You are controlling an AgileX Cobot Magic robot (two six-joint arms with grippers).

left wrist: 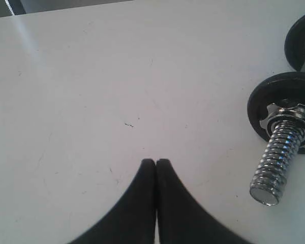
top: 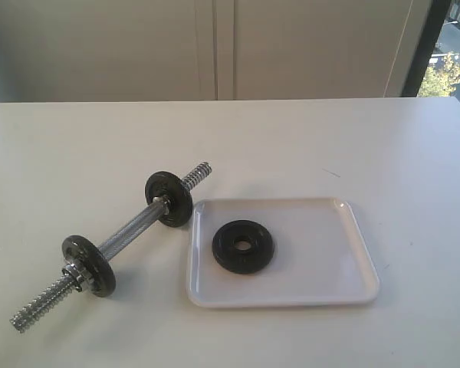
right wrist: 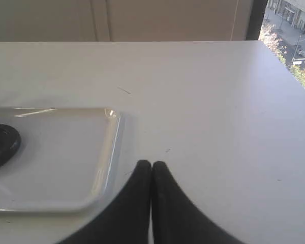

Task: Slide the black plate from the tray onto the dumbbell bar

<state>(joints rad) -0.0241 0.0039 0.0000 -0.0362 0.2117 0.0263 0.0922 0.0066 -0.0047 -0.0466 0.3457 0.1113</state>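
Observation:
The black plate (top: 243,245) lies flat in the left half of the white tray (top: 337,268); its edge also shows in the right wrist view (right wrist: 1,145) inside the tray (right wrist: 86,168). The chrome dumbbell bar (top: 134,228) lies diagonally on the table left of the tray, carrying two greyer discs (top: 169,198) (top: 89,265). Its threaded end (left wrist: 279,160) appears in the left wrist view. My left gripper (left wrist: 155,161) is shut and empty over bare table. My right gripper (right wrist: 151,163) is shut and empty beside the tray's rim. Neither gripper shows in the exterior view.
A white table (top: 368,146) carries everything. A pale wall (top: 215,46) runs behind its far edge, with a window (top: 452,46) at the far right. A chrome collar nut (left wrist: 287,116) sits against the nearer disc on the bar.

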